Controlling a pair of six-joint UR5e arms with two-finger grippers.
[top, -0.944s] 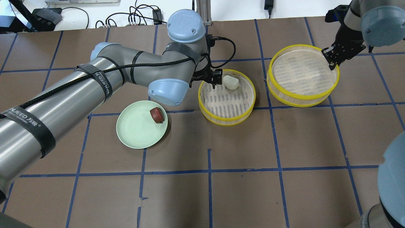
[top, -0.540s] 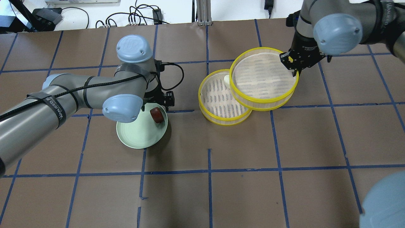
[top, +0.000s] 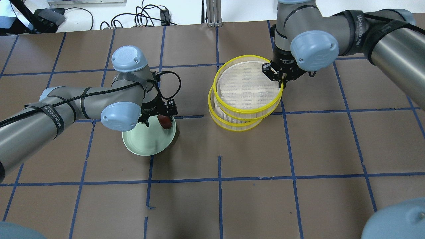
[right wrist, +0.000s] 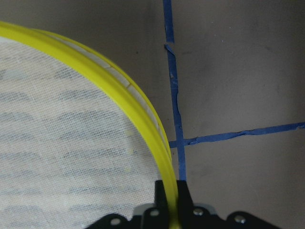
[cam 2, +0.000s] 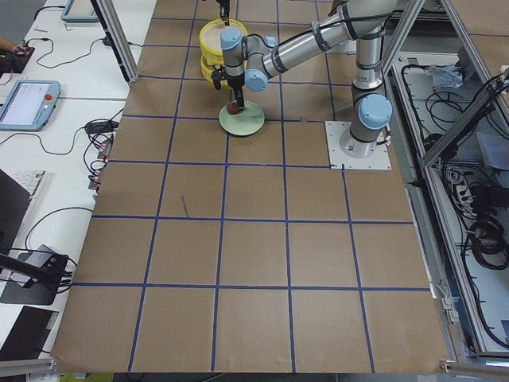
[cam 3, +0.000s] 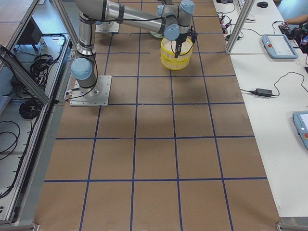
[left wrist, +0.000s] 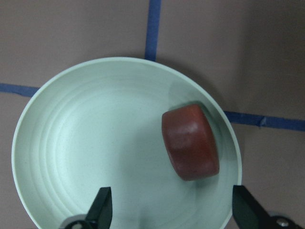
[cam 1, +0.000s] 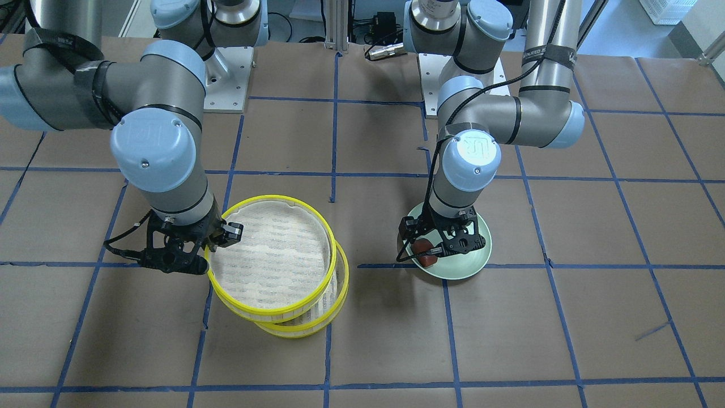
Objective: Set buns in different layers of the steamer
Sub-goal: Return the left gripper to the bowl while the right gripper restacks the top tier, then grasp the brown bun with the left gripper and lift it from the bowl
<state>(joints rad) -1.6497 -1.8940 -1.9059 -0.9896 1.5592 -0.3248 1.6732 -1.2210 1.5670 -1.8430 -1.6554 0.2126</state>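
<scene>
Over lower tray [top: 232, 126], upper tray [top: 247, 84] moved in, right jaws pinching rim; left jaws spread over bun [left wrist: 190, 142].

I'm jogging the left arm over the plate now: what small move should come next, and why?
Probably lower the left gripper straight down. Its jaws are open, the reddish-brown bun lies on the green plate within their span, and neither finger touches it yet.
</scene>
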